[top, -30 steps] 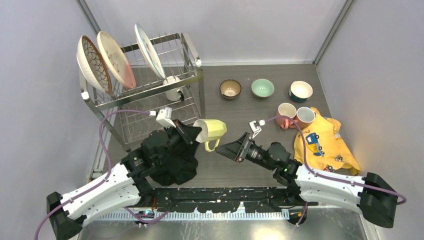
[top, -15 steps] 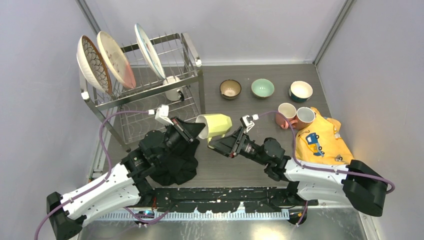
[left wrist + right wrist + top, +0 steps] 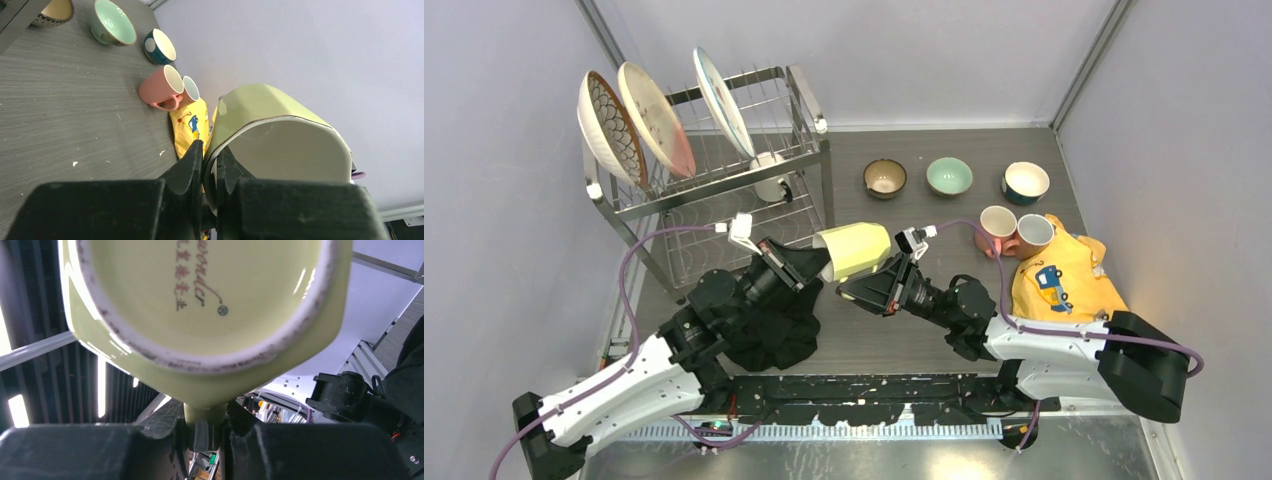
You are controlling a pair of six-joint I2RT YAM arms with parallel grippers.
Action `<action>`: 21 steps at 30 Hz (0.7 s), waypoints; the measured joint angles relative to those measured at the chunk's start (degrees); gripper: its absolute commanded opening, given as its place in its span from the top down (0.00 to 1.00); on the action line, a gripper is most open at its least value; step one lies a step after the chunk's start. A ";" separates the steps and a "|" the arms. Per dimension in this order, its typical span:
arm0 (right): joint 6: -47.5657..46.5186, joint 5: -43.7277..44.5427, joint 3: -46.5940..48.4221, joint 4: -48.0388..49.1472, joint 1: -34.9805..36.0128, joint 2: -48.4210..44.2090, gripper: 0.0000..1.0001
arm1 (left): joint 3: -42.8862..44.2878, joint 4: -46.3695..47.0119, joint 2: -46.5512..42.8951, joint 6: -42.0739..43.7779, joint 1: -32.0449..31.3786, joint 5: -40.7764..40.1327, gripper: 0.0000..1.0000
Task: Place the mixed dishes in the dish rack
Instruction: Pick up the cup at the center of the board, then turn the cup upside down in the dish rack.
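A yellow mug (image 3: pixel 856 250) hangs on its side in the air between both arms, in front of the dish rack (image 3: pixel 724 185). My left gripper (image 3: pixel 819 262) is shut on its rim (image 3: pixel 235 137), one finger inside and one outside. My right gripper (image 3: pixel 862 287) is shut on the handle (image 3: pixel 202 412) below the mug's base (image 3: pixel 200 300). Three patterned plates (image 3: pixel 656 118) stand on the rack's top tier, and a white mug (image 3: pixel 772 178) sits in the lower tier. Brown (image 3: pixel 885 178), mint-green (image 3: pixel 949 176) and blue (image 3: pixel 1025 183) bowls and a pink mug (image 3: pixel 997 228) stand on the table.
A second mug (image 3: pixel 1034 233) lies against the pink one, on the edge of a yellow cloth (image 3: pixel 1074 285) at the right. A black cloth (image 3: pixel 774 325) lies under my left arm. Grey walls close in the table on three sides.
My right gripper moved left up to the yellow mug and closed on its handle. The left arm tilted the mug slightly and lifted it a little.
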 measured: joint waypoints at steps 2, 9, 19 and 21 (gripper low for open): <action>0.11 -0.26 -0.02 0.26 0.20 0.00 0.99 | -0.09 -0.63 -0.72 0.39 -0.22 0.22 0.94; -0.83 -0.33 -0.26 -0.66 0.26 0.46 0.99 | -0.83 -4.17 -4.52 0.04 -0.22 -1.75 0.55; -6.88 3.30 0.22 -15.10 -1.75 -1.49 0.99 | 2.64 -17.62 -11.76 1.16 -0.13 -9.33 0.07; -9.64 3.54 1.73 -22.25 -1.75 -2.19 0.99 | 4.68 -20.44 -11.67 2.75 -0.13 -9.73 0.06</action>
